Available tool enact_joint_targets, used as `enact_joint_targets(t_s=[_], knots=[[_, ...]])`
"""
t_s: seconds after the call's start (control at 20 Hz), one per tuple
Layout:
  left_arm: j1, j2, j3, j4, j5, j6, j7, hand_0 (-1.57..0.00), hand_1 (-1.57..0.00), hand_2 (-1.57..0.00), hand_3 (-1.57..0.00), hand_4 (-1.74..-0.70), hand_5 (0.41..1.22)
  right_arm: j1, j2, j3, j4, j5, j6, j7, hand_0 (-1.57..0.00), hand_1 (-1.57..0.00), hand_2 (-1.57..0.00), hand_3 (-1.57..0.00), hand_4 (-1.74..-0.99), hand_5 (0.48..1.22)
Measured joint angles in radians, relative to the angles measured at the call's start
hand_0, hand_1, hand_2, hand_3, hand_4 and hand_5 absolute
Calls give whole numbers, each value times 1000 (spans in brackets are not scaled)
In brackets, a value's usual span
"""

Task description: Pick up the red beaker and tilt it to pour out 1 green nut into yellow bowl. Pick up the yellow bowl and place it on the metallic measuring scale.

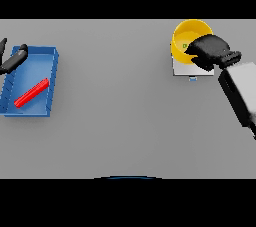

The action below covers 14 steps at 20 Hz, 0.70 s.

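Note:
The yellow bowl stands on the metallic measuring scale at the back right. A speck of green, the nut, shows inside it beside my fingers. My right hand lies over the bowl's near right rim, fingers curled inside and thumb outside, pinching the wall. It hides that part of the bowl and much of the scale. The red beaker lies on its side in a blue tray at the far left. My left hand hovers over the tray's back left corner, fingers straight, holding nothing.
The scale's small display faces the near side. The wide grey table stretches between the tray and the scale. My right forearm slants in from the right edge.

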Motion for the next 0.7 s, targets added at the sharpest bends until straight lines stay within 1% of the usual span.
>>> enact_joint_targets(t_s=[0.05,0.15,0.25,0.3,0.35,0.4,0.45,0.5,0.55,0.6,0.65,0.7], knots=[[6,-2,4,11,2,-3,-13,1,1,1,1,-724,714,-3,5,-2,25,2,-8,0,-1571,-1571,-1464,-1268,-1741,1221],[-3,0,6,3,7,-4,-2,1,1,1,1,-725,712,-15,9,-11,97,-2,-24,-21,-1571,-1571,-1439,-1318,-1741,1221],[-5,-7,0,7,0,-6,-4,1,1,1,1,-725,710,-22,16,-20,136,-12,-24,-22,-1571,-1571,-1418,-1349,-1741,1221],[-14,-11,-7,8,-7,-1,10,1,1,1,1,-726,710,-36,22,-23,162,-13,-32,-28,-1562,-1571,-1405,-1374,-1741,1221],[-6,-6,-3,-1,-1,1,3,1,1,1,1,-729,714,-44,32,-28,191,-17,-33,-33,-1548,-1571,-1393,-1407,-1741,1221],[-2,-6,0,7,2,-4,-1,1,1,1,1,-729,713,-44,40,-30,210,-19,-33,-29,-1528,-1571,-1382,-1440,-1741,1221],[8,-7,1,1,4,4,-7,1,1,1,1,-727,710,-48,47,-34,229,-22,-36,-30,-1469,-1571,-1369,-1466,-1741,1221],[8,2,4,-6,3,8,-5,1,1,1,1,-727,712,-53,44,-35,240,-26,-25,-43,-1417,-1571,-1363,-1487,-1741,1221],[6,-2,4,-1,4,5,-7,1,1,1,1,-728,713,-58,43,-34,250,-22,-26,-50,-1402,-1571,-1375,-1427,-1741,1221],[0,-6,1,-3,4,5,5,1,1,1,1,-727,715,-64,46,-33,254,-17,-24,-43,-1397,-1571,-1385,-1363,-1741,1221],[-6,-8,-1,8,3,-2,8,1,1,1,1,-729,717,-65,52,-36,259,-17,-24,-38,-1332,-1459,-1423,-1198,-1741,1221],[-10,-19,0,16,5,-2,6,1,1,1,1,-730,720,-66,53,-39,257,-24,-9,-46,-1128,-1322,-1330,-1057,-1701,1221]])
